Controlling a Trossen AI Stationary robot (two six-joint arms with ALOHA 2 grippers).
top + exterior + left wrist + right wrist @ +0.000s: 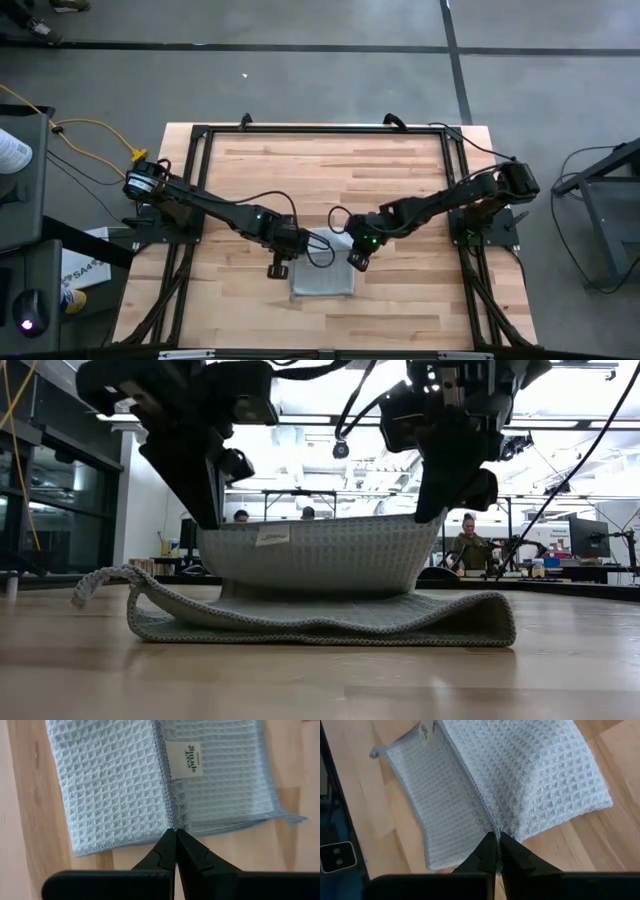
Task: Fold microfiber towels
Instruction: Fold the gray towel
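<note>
The light grey-blue rectangular waffle-textured microfiber towel [322, 279] lies near the middle of the wooden worktop's [400, 170] front edge, partly folded over itself (a small white tag [183, 759] shows on its raised layer). The left end effector [175, 831] is closed on one corner of the towel's lifted edge. The right end effector [493, 836] is closed on the other corner, holding that edge above the lower layer.
</note>
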